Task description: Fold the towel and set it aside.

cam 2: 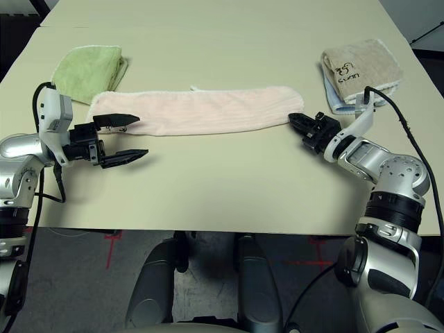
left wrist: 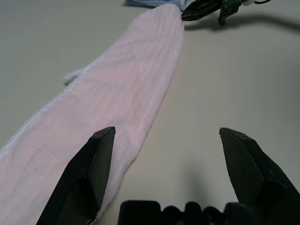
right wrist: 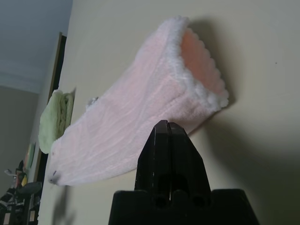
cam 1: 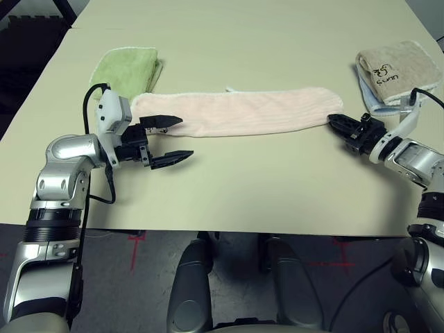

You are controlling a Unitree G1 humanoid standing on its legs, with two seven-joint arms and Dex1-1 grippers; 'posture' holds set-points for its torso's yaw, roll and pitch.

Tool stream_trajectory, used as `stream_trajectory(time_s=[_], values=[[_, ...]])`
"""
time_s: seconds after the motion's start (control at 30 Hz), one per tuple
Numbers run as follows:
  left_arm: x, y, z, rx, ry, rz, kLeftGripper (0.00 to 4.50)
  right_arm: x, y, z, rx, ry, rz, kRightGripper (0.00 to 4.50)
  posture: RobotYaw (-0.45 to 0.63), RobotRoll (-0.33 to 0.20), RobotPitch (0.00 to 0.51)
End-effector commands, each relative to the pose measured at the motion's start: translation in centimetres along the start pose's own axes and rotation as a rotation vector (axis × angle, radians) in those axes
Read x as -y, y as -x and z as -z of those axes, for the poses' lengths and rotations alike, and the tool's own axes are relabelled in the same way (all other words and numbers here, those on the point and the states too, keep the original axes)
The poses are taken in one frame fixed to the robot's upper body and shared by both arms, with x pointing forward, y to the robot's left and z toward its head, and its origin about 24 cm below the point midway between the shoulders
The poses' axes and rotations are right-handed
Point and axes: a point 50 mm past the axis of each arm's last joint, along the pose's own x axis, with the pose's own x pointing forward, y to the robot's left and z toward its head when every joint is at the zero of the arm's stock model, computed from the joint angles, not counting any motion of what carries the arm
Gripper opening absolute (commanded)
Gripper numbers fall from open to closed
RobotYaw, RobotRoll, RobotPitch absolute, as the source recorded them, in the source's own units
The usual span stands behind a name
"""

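Towel (cam 1: 236, 111) lies as one long folded strip across the tabletop (cam 1: 229, 187), likely stretched flat for the next fold. Left gripper (cam 1: 168, 140) spread wide, empty, one finger over the towel's near end. Right gripper (cam 2: 303, 123) pressed closed, holding nothing, tip just beside the towel's far end. Count: four cloths — one pink towel, one green cloth (cam 1: 128, 67), one beige cloth (cam 1: 395, 69), one light blue cloth under it. Two grippers.

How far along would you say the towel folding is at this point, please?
Done: the towel already lies folded lengthwise into a long narrow strip across the table. In hand: the right claw, shut, sits at the strip's right end, while the left claw is open at its left end with one finger over the cloth. Left: folding the strip shorter and setting it aside, perhaps near the green towel or the beige towel.
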Motion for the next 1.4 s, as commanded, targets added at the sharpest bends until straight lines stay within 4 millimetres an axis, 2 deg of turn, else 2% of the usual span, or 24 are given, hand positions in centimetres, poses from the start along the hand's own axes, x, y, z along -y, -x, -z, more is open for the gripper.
stream_trajectory(time_s=[0.03,0.17,0.5,0.63,0.93,1.2,1.4], values=[[0.3,-0.1,0.1,-0.010,0.002,0.018,4.50,1.0,1.0,0.9,0.009,-0.032,0.041,0.04,-0.09,0.000,0.249],[0.4,0.0,0.2,-0.011,0.004,0.019,4.50,1.0,1.4,1.5,0.022,-0.045,0.045,0.04,-0.09,0.000,0.249],[0.8,0.0,0.2,-0.010,0.014,0.019,4.50,0.6,3.7,1.3,0.057,-0.050,0.074,0.04,-0.10,0.000,0.268],[1.0,-0.2,0.3,-0.004,0.021,0.022,4.50,0.3,3.2,0.8,0.076,-0.061,0.088,1.03,-0.10,0.000,0.275],[2.2,-0.2,0.1,0.006,0.042,0.024,4.50,-0.1,2.6,0.1,0.064,-0.078,0.108,4.48,-0.08,0.000,0.316],[3.1,-0.2,-0.4,0.016,0.054,0.026,4.50,0.0,2.0,0.0,0.056,-0.088,0.128,4.48,-0.06,0.000,0.342],[3.6,-0.1,-0.6,0.016,0.064,0.023,4.50,-0.3,0.6,0.8,0.031,-0.114,0.111,4.48,-0.04,0.000,0.350]])
